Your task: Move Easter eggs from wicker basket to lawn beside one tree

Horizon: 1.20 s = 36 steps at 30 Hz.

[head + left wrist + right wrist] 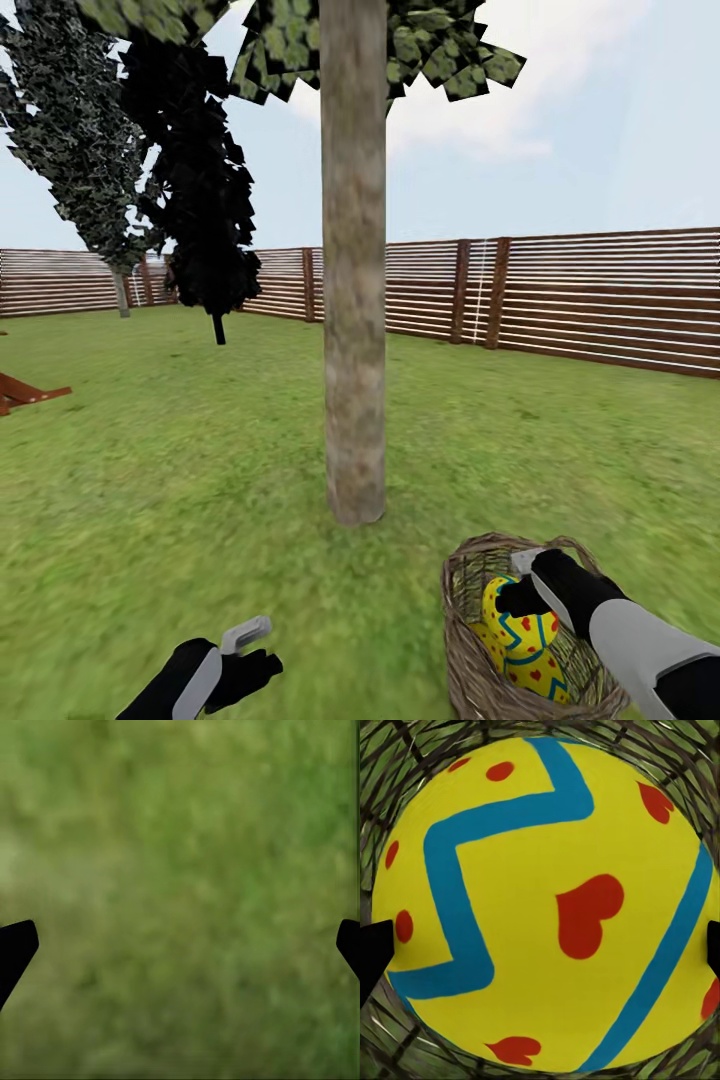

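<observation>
Easter eggs lay in the wicker basket, just in front of the tree and slightly to its right. Right gripper was down inside the basket, fingers spread either side of the top egg, not pinching it. Left gripper hung released over bare lawn, in front of the tree and to its left. Open grass ran from the trunk to the fence.

The wicker basket holding Easter eggs sits on the lawn just right-front of the tree.
</observation>
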Tool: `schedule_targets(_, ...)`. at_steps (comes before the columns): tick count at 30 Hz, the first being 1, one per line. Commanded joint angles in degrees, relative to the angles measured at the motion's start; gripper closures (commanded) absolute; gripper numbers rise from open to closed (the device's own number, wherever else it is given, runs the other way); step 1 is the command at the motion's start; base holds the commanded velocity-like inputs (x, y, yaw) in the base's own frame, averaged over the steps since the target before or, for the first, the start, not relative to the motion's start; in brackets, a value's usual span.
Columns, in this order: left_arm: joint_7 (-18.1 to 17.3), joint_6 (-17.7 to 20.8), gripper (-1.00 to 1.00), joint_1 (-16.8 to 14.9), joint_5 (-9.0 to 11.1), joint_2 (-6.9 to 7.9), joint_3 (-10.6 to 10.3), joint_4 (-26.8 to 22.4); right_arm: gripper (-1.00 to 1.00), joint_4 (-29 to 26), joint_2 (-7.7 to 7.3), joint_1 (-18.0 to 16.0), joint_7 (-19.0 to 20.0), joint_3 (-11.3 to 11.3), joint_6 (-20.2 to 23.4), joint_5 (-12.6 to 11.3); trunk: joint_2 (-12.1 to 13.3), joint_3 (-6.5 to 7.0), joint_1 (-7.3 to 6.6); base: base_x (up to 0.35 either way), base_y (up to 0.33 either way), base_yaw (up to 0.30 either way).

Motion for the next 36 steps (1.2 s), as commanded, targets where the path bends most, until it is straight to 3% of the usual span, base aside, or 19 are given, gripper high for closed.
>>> schedule_targets(1, 0.29, 0.18, -1.00, -0.01, 0.46, 0.06, -0.30, -0.08, 1.00, -0.11, 0.12, -0.03, -0.02, 0.47, 0.28, -0.57, -0.01, 0.16, -0.04, -0.006, 0.000, 0.000)
schedule_targets(36, 0.29, 0.19, -1.00, -0.01, 0.37, -0.32, -0.30, 0.01, 1.00, -0.02, 1.39, -0.03, 0.04, 0.47, 0.18, -0.53, 13.64, 6.49, -7.53, 0.000, 0.000, -0.031)
